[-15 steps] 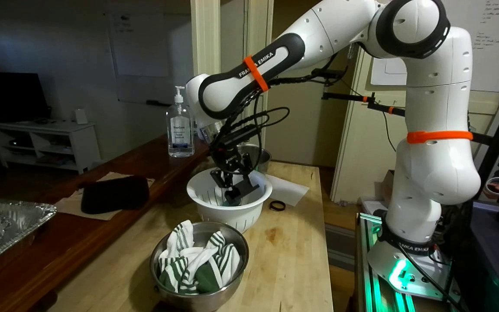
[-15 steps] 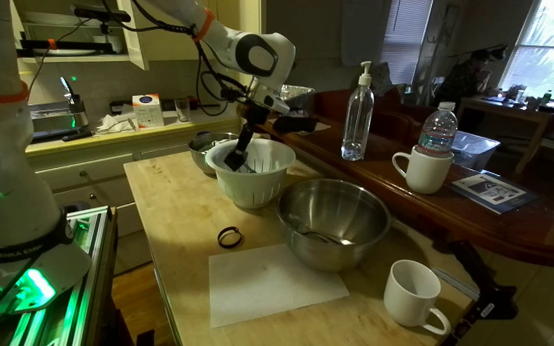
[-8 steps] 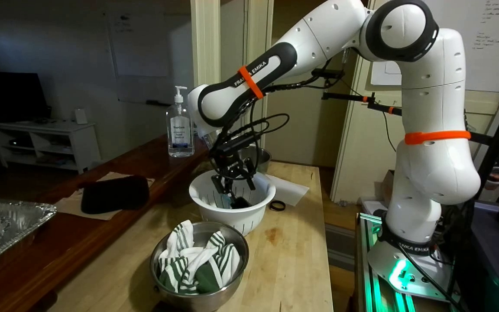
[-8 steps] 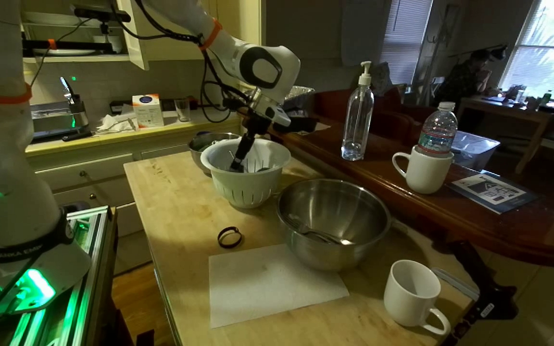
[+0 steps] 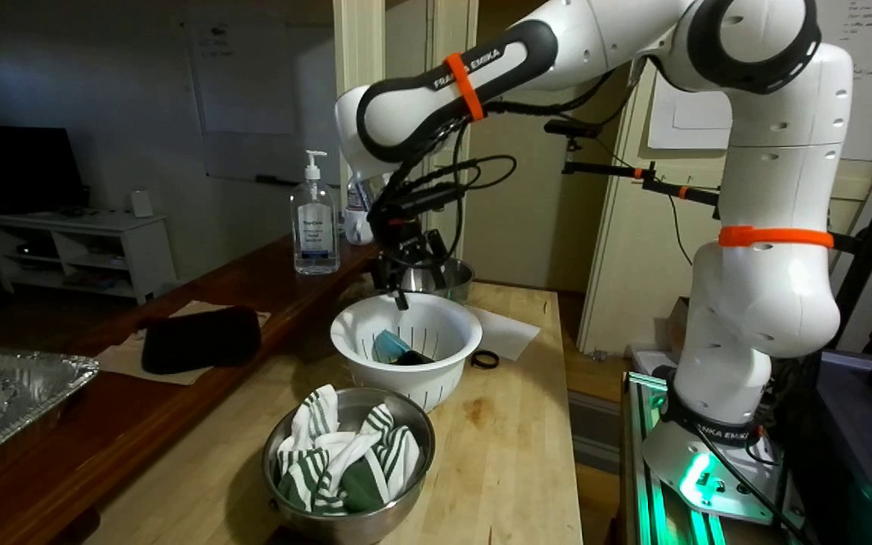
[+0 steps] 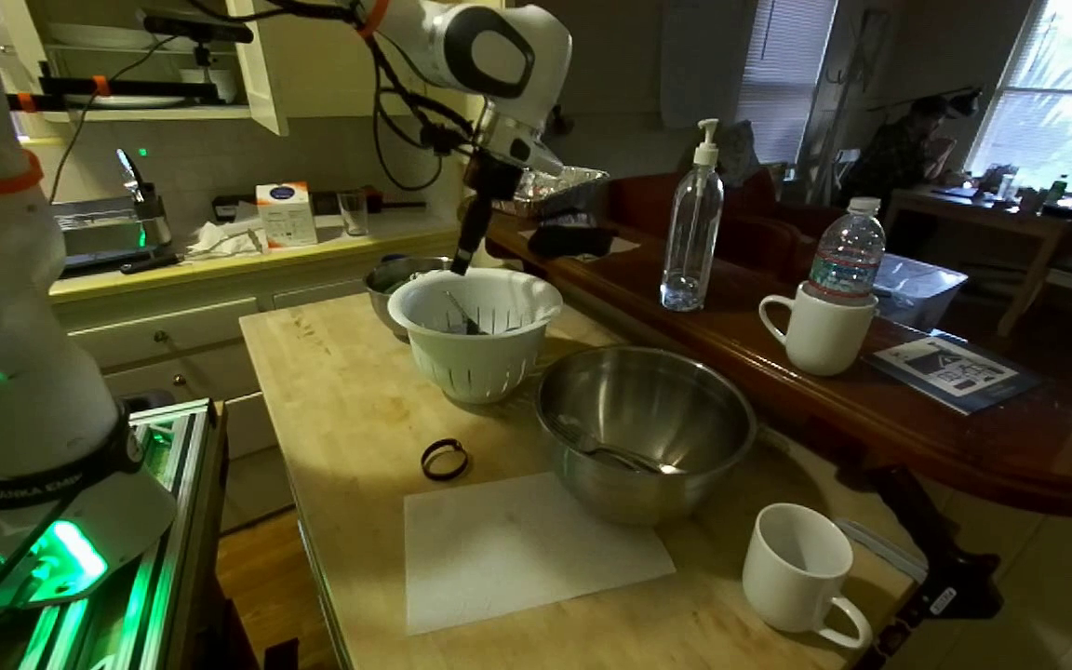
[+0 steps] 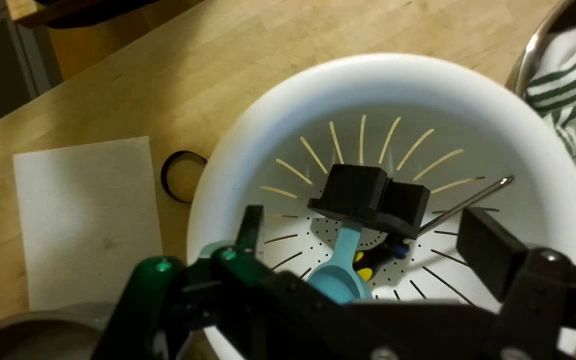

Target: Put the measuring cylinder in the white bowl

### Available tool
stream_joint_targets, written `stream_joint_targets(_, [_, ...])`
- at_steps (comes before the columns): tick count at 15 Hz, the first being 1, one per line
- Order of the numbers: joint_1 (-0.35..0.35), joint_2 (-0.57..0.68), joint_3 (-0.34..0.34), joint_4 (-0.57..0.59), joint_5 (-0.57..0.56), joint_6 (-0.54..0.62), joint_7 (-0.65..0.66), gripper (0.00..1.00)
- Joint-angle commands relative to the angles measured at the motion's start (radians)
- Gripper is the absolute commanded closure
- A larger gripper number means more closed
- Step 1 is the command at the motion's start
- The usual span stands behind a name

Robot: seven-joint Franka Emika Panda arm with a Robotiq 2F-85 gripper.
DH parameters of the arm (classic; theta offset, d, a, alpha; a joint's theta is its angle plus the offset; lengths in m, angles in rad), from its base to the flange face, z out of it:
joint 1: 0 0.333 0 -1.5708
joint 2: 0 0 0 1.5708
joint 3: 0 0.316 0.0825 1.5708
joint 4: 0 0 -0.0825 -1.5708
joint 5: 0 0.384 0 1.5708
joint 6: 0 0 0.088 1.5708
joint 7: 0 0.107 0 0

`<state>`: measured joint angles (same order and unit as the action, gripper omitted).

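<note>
The light blue measuring cylinder (image 7: pixel 338 280), a small scoop with a handle, lies inside the white bowl (image 7: pixel 393 65), which has slotted sides. Its handle runs under a black block (image 7: pixel 353 190) in the same bowl; my own gripper parts cover its lower edge in the wrist view. In an exterior view the measuring cylinder (image 5: pixel 389 346) shows against the inner wall of the white bowl (image 5: pixel 398 384). My gripper (image 7: pixel 362 222) hangs above the bowl with its fingers spread wide, nothing between them. Its tips (image 6: pixel 461 269) sit about at rim height or higher, apart from the scoop.
A screwdriver (image 7: pixel 468 204) also rests in the white bowl. Beside it stand a metal bowl (image 5: pixel 375 528) with striped cloth and a plain metal bowl (image 6: pixel 648 498). A black ring (image 6: pixel 426 462), paper (image 6: pixel 517 558) and white mug (image 6: pixel 787 568) share the table; a pump bottle (image 6: pixel 685 233) occupies the ledge.
My gripper was down in the bowl at the black block, jaws partly open; they have since opened further and the gripper has risen. Scoop and block stayed inside. The bowl shifted slightly.
</note>
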<state>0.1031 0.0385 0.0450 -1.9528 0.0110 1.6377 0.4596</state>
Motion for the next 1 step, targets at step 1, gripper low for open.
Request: stream_joint_targets(1, [-0.010,-0.032,0.014,0.001,-0.001,-0.011,0.000,0.00])
